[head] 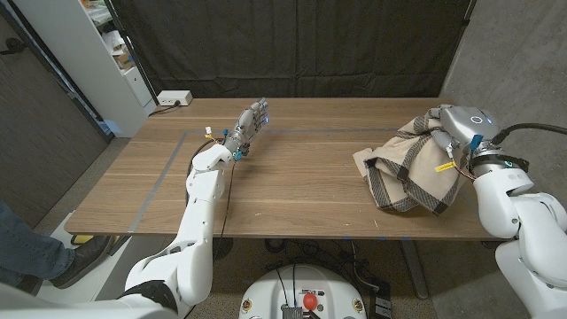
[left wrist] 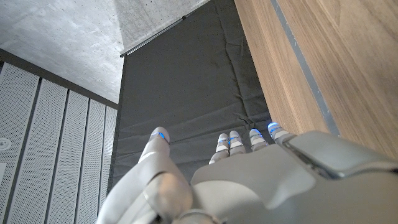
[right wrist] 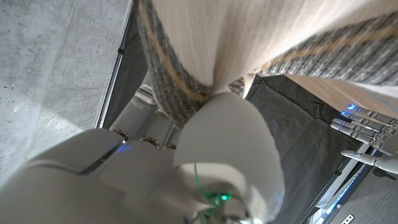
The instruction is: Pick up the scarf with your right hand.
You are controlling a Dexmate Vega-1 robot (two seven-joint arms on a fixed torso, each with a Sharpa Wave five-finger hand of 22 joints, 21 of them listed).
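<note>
1. The scarf is a cream cloth with grey bands and thin tan stripes along its edges. It hangs in folds from the raised right hand, over the right part of the table, near the right edge.
2. The right hand sits at the far right of the scarf, with cloth bunched up around it. In the head view the fingers are buried in the folds.
3. The right wrist view shows what the head view hides: a fold of scarf is gathered tight and pinched against the right hand, so this hand holds the scarf. The weave and the tan stripe are plain here.
4. The same view also shows the left hand far off, fingers straight.
5. The left hand is held out over the far middle of the table, well apart from the scarf. Its fingers are straight and close together, and hold nothing.
6. The left wrist view shows the fingertips of the left hand reaching toward a black curtain, with the table's edge beside them.
7. A strip of grey tape runs along the table's left side and far side.
8. A white box sits on the table at the far left corner, beside a white shelf.
9. A person's leg and shoe show at the left edge, below the table.
10. Nothing lies between the right hand and the scarf.
</note>
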